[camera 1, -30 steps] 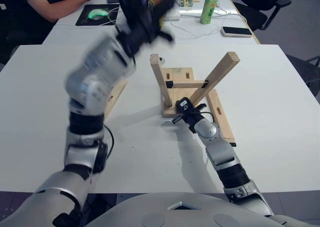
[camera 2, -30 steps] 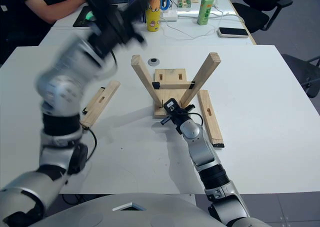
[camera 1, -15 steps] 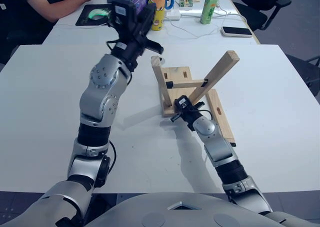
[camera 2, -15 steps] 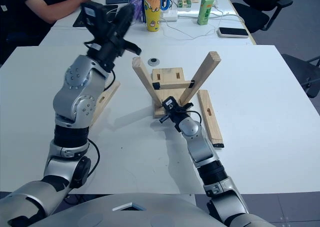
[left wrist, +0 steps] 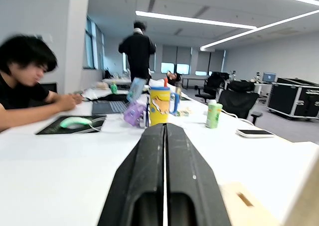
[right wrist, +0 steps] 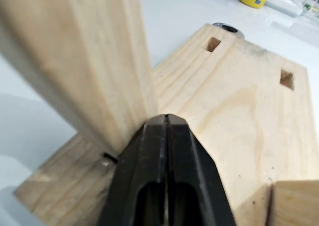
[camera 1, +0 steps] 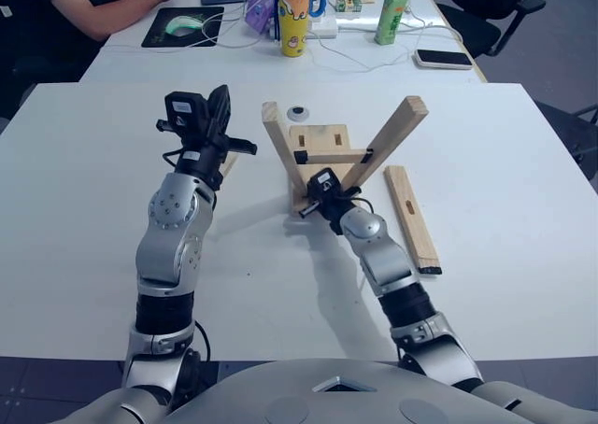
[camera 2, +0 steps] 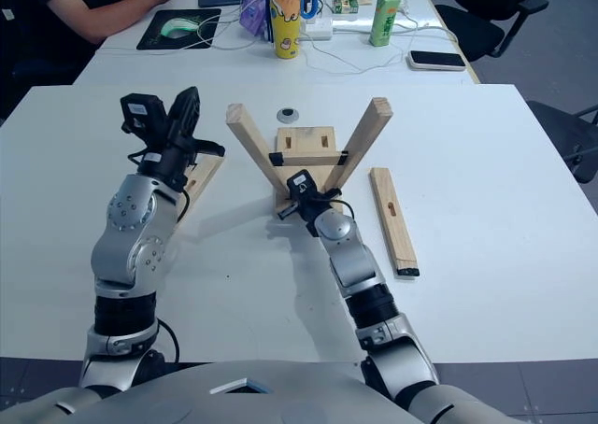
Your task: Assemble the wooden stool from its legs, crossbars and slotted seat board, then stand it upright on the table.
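Note:
The slotted seat board lies flat on the white table. Two legs stand up from it in a V, the left leg and the right leg, joined by a crossbar. My right gripper is shut, its tip against the corner where the left leg meets the board's near edge. A loose leg lies flat to the right of the stool. Another slotted wooden piece lies under my left arm. My left gripper is shut and empty, held above the table left of the stool.
A small grey round disc sits just behind the seat board. On the far table stand a yellow cup, a green carton and a phone, with cables between them. A person sits at that table's left end.
My left arm swung down from high over the stool and now sits lower, to the left. The stool with my right gripper slid left, away from the loose leg.

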Controlling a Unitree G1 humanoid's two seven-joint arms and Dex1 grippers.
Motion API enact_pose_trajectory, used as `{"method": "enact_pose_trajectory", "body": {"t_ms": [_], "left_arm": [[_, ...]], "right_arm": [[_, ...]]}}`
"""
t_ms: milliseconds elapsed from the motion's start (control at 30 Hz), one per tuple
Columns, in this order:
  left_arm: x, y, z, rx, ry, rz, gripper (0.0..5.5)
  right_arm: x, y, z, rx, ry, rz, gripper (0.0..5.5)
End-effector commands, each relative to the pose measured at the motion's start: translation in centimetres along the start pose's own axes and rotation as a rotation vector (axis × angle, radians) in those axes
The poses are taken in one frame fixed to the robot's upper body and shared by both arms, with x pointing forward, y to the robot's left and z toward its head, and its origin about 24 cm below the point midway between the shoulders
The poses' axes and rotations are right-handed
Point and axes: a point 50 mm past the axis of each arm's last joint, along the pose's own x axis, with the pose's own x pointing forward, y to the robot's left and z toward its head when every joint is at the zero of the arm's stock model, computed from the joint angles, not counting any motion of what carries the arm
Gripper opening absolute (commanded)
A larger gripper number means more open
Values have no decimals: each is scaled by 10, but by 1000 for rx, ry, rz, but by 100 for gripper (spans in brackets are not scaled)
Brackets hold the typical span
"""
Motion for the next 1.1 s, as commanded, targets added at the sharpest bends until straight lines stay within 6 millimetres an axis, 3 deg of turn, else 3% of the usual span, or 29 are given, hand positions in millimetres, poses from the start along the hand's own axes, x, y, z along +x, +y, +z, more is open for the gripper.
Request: {"method": "enact_pose_trajectory", "body": {"t_ms": [33, 233, 367, 567, 700, 800, 900, 1100], "left_arm": [[0, -6, -7, -27, 37, -23, 1], [-4, -7, -13, -42, 62, -12, 1], [-10, -5, -16, -41, 71, 23, 1], [-22, -2, -13, -29, 55, 75, 1], [-28, -4, -6, -10, 16, 88, 1], [-30, -4, 3, 11, -28, 105, 1], [-26, -2, 11, 26, -69, 117, 1], [-19, -1, 17, 37, -109, 127, 1]], "right_arm": [[16, 11, -18, 87, 138, 5, 0], [30, 11, -4, 184, 91, -50, 0], [16, 4, 7, 97, -4, -52, 0], [-51, 0, 26, -78, -234, 40, 0], [-92, -18, 12, -29, -309, 45, 0], [-116, -46, 9, 15, -398, -137, 0], [-125, -78, 30, 33, -520, -401, 0], [-112, -103, 63, 134, -612, -607, 0]]}}
